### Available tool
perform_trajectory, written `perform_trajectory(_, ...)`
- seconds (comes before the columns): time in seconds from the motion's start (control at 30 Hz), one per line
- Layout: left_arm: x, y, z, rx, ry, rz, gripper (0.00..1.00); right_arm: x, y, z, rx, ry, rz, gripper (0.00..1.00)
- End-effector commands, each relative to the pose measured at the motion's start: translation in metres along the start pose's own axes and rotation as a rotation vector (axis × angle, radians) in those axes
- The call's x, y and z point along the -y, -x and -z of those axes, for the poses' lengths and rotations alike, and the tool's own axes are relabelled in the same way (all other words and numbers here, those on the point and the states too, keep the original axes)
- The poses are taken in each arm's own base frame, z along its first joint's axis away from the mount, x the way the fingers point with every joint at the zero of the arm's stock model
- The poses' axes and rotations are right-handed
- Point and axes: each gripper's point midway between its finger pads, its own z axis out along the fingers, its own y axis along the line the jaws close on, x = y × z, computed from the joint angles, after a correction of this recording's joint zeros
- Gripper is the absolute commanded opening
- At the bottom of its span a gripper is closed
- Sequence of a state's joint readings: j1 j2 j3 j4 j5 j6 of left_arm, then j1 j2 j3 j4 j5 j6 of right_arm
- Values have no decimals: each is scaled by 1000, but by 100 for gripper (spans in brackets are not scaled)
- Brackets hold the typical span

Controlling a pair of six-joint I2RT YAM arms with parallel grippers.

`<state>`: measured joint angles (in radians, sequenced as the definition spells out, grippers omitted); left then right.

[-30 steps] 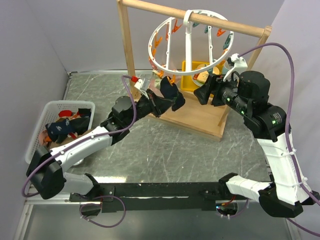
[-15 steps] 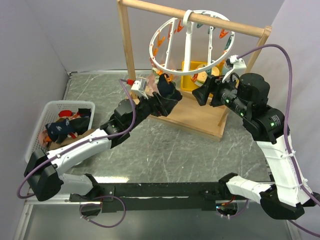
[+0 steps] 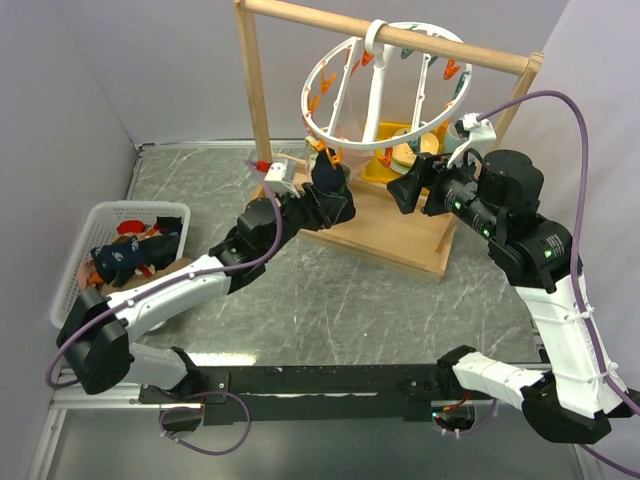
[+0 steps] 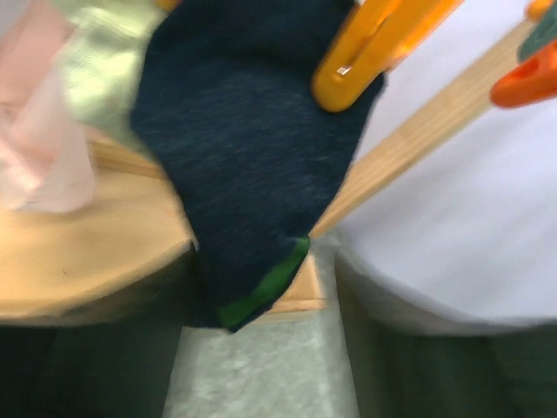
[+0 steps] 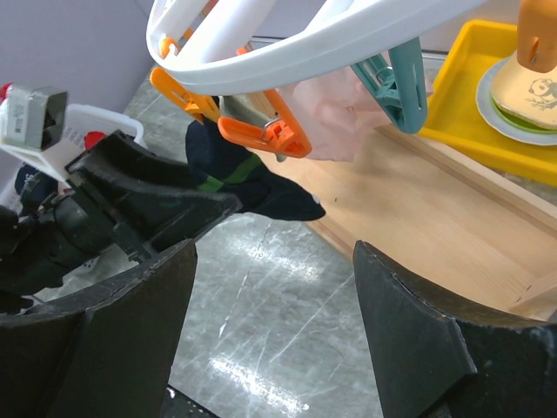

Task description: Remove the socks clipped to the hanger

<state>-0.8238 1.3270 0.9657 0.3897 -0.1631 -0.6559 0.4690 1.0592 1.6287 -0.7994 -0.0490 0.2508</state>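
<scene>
The white ring hanger [image 3: 385, 80] hangs by its hook from the wooden rail. A navy sock with a green stripe [image 3: 325, 180] hangs from an orange clip [image 3: 330, 155] on the ring's near left side. My left gripper [image 3: 330, 208] is right under and around the sock's lower end. In the left wrist view [image 4: 261, 348] the jaws stand wide apart and the navy sock [image 4: 252, 148] hangs from the orange clip [image 4: 374, 48] just above them. A pale pink sock [image 5: 335, 117] hangs near a teal clip [image 5: 405, 83]. My right gripper [image 5: 274, 322] is open and empty, right of the hanger.
A white basket [image 3: 75, 262] at the left holds several loose socks. The wooden frame's base board [image 3: 400, 235] lies under the hanger. A yellow tray [image 5: 487, 104] with a plate sits behind it. The left arm's gripper [image 5: 130, 200] fills the left of the right wrist view.
My left gripper has moved slightly sideways and down by the hanger. The navy sock, stretched sideways before, now hangs straighter. The ring has tilted. The right arm has barely moved.
</scene>
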Motion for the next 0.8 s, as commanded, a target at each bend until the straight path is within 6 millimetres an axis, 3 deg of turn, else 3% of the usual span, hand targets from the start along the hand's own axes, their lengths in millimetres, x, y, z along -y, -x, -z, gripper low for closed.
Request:
perform_trajectory(0.0,47,26,-13,52,-189,-59,32,-4,15,5,59,14,20,80)
perform_trajectory(0.03,49,27,-14,52,-199,-73,1,-4,14,6,57,17,18,80)
perform_trajectory(0.2,63,36,-2,84,-220,-98,1,-16,10,-2,35,87,14,80)
perform_trajectory(0.57,103,17,26,56,-244,-190,1,-47,21,-19,59,124,25,81)
perform_trajectory(0.77,116,8,35,42,-244,-183,1,-48,18,-36,41,77,88,81)
